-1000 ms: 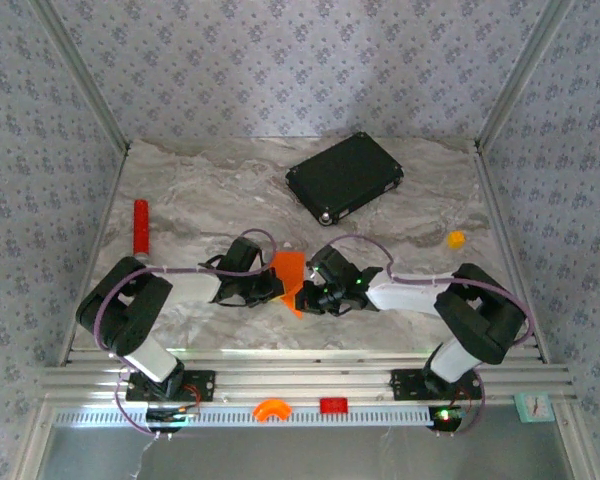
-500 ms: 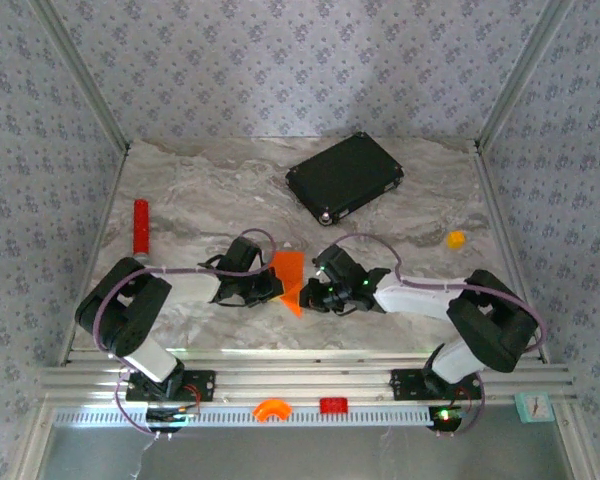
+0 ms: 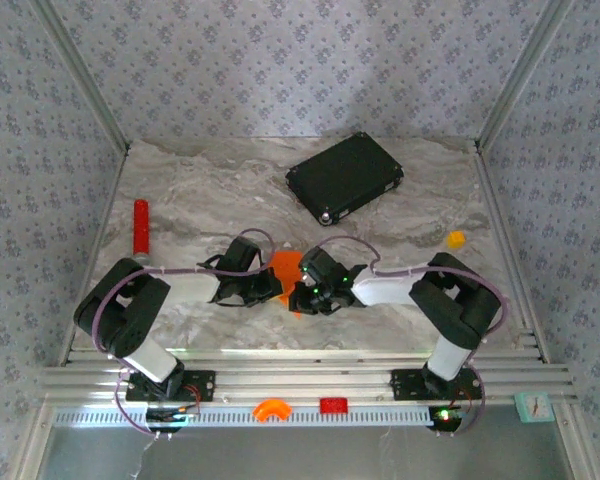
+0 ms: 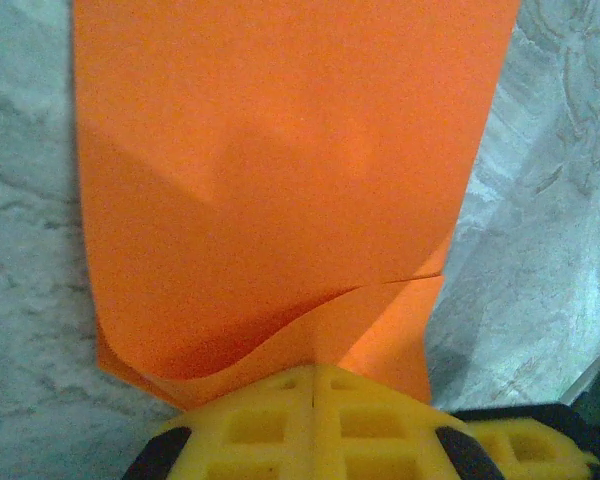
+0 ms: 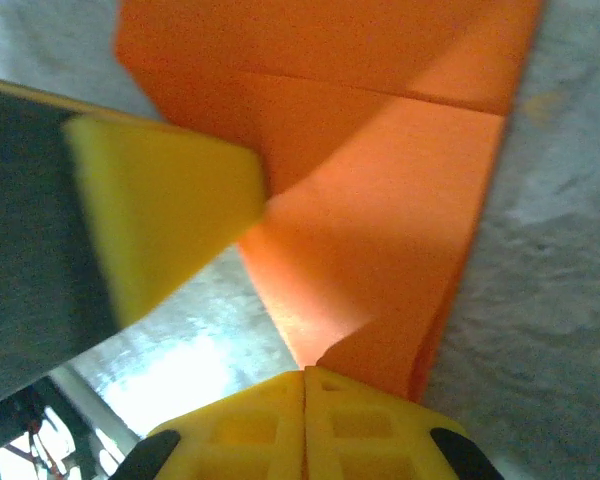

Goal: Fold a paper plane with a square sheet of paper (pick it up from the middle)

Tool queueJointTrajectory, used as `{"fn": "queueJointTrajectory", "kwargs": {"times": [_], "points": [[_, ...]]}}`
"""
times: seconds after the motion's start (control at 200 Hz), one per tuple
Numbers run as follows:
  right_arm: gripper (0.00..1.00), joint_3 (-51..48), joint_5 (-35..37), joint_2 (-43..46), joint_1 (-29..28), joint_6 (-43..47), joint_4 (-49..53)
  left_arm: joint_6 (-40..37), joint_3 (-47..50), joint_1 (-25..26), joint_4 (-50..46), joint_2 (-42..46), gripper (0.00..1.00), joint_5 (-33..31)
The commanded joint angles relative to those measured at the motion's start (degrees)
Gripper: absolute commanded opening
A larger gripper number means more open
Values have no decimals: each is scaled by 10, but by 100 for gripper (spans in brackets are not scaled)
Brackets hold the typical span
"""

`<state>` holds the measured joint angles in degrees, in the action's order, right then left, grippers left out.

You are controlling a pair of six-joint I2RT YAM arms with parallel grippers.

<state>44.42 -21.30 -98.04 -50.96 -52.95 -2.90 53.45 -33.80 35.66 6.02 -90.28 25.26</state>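
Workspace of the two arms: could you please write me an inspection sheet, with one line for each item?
Surface: marbled table, no spill seen.
Job's things: orange paper, partly folded with visible creases, held between the two arms near the front middle.
Clutter: black case at the back; red cylinder on the left; small yellow lump on the right; all lie apart from the paper.
End effectors: left end effector shut on the paper's edge; right end effector shut on the paper too.
Cables: purple cables loop above both arms; no snag seen.
Surroundings: patterned walls; metal rail in front, with a small orange piece and a red block below it.
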Motion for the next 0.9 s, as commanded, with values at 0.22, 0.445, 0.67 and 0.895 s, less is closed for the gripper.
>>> {"fn": "queueJointTrajectory", "kwargs": {"times": [0.22, 0.445, 0.67, 0.895], "points": [[8, -80, -4, 34, 7, -12, -15, -11, 12, -4, -48, -2, 0, -30], [10, -22, -11, 38, 20, 1, -15, -13, 8, -4, -60, 6, 0, -32], [12, -26, -18, -25, 21, -2, -26, -11, 12, -4, -61, 11, 0, -35], [8, -55, -15, -23, 19, -4, -25, -16, -1, -4, -64, 0, 0, -33]]}}
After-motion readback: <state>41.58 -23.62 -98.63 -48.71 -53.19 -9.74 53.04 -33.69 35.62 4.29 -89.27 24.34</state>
